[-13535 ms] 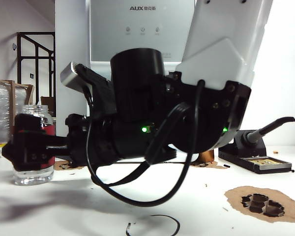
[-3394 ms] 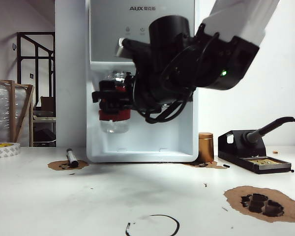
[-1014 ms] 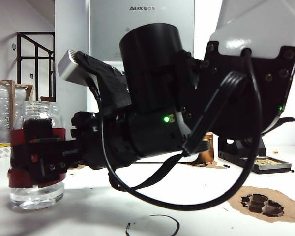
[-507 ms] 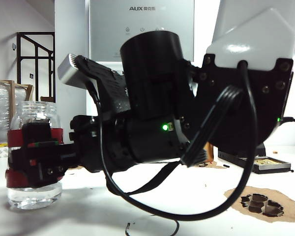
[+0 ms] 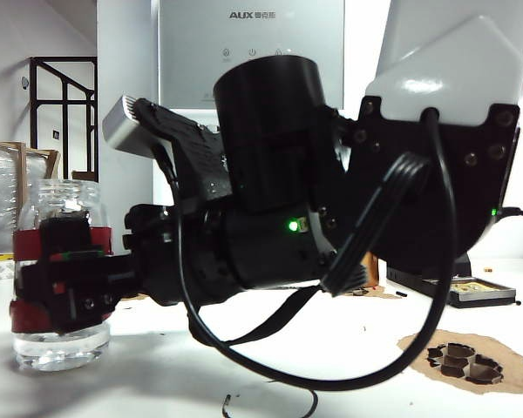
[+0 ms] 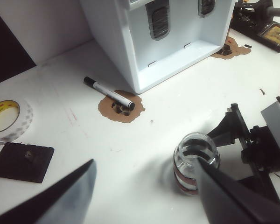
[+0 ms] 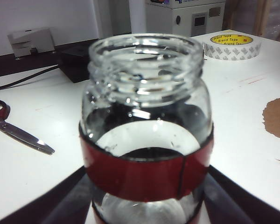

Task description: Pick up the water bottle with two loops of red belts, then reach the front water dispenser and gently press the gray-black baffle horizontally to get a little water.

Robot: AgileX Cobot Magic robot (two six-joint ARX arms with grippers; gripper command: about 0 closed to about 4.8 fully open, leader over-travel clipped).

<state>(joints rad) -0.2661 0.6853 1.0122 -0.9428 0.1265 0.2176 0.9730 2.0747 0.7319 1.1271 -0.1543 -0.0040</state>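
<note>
Both grippers partly hidden: right gripper (image 5: 61, 274) clamps water bottle (image 5: 59, 270) w/ water; left gripper (image 6: 144, 186) spread, only tips in view.

water bottle (image 5: 59, 272) brought back from water dispenser (image 5: 251, 52), right tool (image 5: 61, 277) lower on table (image 5: 349, 348)

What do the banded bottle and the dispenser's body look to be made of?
The water bottle, between the right gripper fingers on the table, looks like clear glass or hard plastic: see-through, glossy glints on the threaded mouth. Its red bands look like matte tape with a visible seam. The water dispenser looks like smooth white moulded plastic with an even sheen. The left gripper hangs open above, empty.
</note>
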